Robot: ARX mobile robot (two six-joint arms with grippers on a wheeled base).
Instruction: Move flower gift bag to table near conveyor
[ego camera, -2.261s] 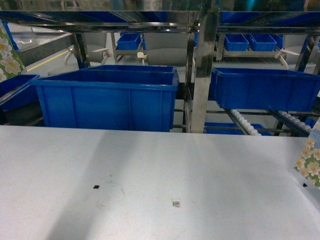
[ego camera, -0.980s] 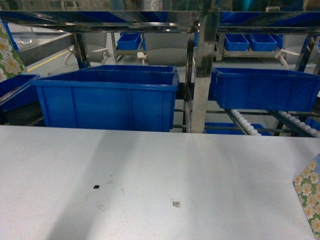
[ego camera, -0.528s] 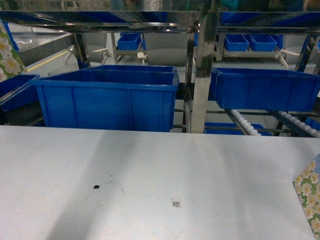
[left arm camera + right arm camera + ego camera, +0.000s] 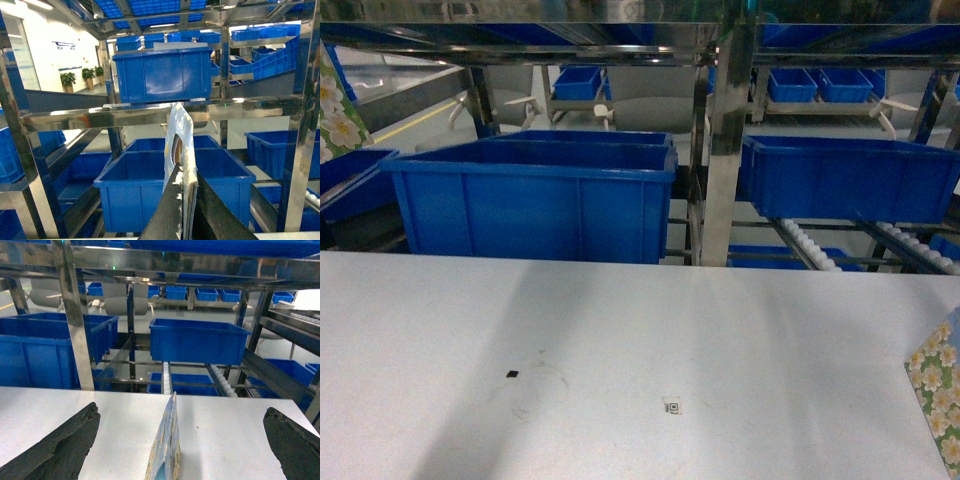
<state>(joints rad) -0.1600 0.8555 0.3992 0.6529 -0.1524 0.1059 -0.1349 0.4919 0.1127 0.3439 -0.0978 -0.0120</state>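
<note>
A flower gift bag (image 4: 165,454) stands on the white surface (image 4: 620,340) between the right end effector's (image 4: 180,440) wide-spread fingers; the left end effector (image 4: 186,192) pinches another bag (image 4: 179,135) edge-on.

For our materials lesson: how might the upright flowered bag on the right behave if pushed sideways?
The flower gift bag looks thin and stands upright on a narrow footprint, so it would probably tip easily. It appears to be paper, so it is likely light and would bend rather than resist a push.
</note>
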